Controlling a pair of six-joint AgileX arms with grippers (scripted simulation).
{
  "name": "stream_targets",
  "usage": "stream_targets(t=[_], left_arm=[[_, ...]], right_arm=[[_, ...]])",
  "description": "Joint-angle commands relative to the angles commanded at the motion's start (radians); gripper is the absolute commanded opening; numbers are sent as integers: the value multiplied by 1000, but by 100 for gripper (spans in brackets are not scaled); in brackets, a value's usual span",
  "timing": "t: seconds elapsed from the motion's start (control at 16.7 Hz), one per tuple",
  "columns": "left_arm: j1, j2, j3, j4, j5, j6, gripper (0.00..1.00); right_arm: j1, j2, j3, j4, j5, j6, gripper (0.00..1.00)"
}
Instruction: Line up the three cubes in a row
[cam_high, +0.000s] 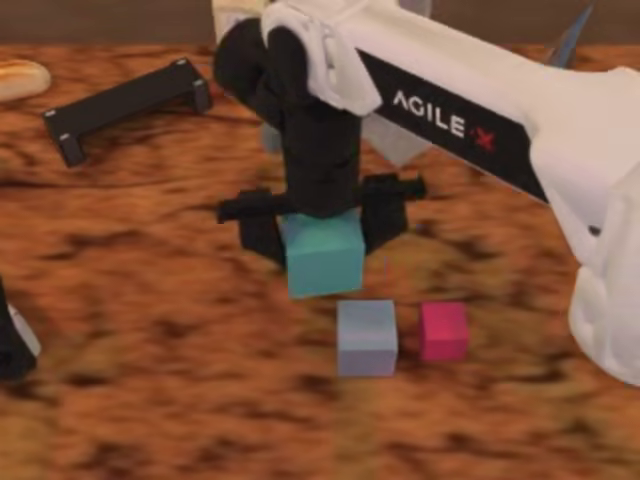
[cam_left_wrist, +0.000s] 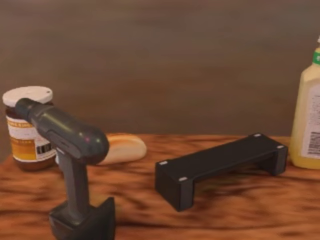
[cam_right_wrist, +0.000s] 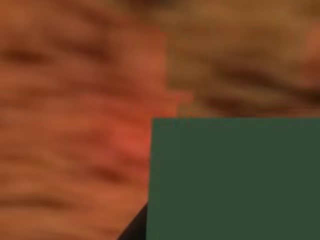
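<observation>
The large teal-green cube (cam_high: 322, 258) sits between the black fingers of my right gripper (cam_high: 325, 233), which is shut on it; the arm reaches in from the right. In the right wrist view the teal-green cube (cam_right_wrist: 235, 180) fills the near corner, with a dark finger edge beside it. In front of it the pale lavender-grey cube (cam_high: 366, 337) and the small magenta-pink cube (cam_high: 444, 331) rest side by side on the wooden table, a small gap between them. The teal-green cube stands behind and to the left of the lavender-grey one. My left gripper (cam_high: 10, 345) stays parked at the left edge.
A black bracket-shaped stand (cam_high: 125, 105) (cam_left_wrist: 220, 167) lies at the back left. A bread roll (cam_high: 18, 78) (cam_left_wrist: 122, 148) sits at the far left. The left wrist view also shows a grey drill (cam_left_wrist: 75, 165), a jar (cam_left_wrist: 27, 127) and a yellow bottle (cam_left_wrist: 306, 120).
</observation>
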Motion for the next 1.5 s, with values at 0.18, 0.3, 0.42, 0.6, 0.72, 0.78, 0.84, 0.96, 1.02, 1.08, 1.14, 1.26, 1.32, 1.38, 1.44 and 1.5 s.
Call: stream_targets(t=[0.18,0.3,0.42,0.6,0.72,0.78,0.84,0.96,1.02,1.08,1.14,1.26,1.32,1.38,1.44,1.5], left_arm=[[0,0,0,0,0,0,100],[0,0,0,0,0,0,100],[0,0,0,0,0,0,100],[0,0,0,0,0,0,100],[0,0,0,0,0,0,100],[0,0,0,0,0,0,100],[0,0,0,0,0,0,100],[0,0,0,0,0,0,100],[0,0,0,0,0,0,100],[0,0,0,0,0,0,100],[0,0,0,0,0,0,100],[0,0,0,0,0,0,100],[0,0,0,0,0,0,100],[0,0,0,0,0,0,100],[0,0,0,0,0,0,100],[0,0,0,0,0,0,100]], right_arm=[[93,85,175,-75,3,183,0],[134,119,244,-106,5,253,0],[151,132,271,-118,6,281,0],[151,132,271,-118,6,281,0],[147,127,266,-112,5,281,0],[147,125,253,-99,4,281,0],[148,121,228,-76,4,280,0],[151,115,152,-11,3,278,0],[152,111,104,27,3,279,0],[153,106,56,67,4,280,0],[153,102,11,107,4,281,0],[154,96,-55,170,5,283,0],[155,95,-72,187,6,284,0],[155,94,-78,194,6,284,0],[155,94,-78,194,6,284,0],[155,94,-78,194,6,284,0]])
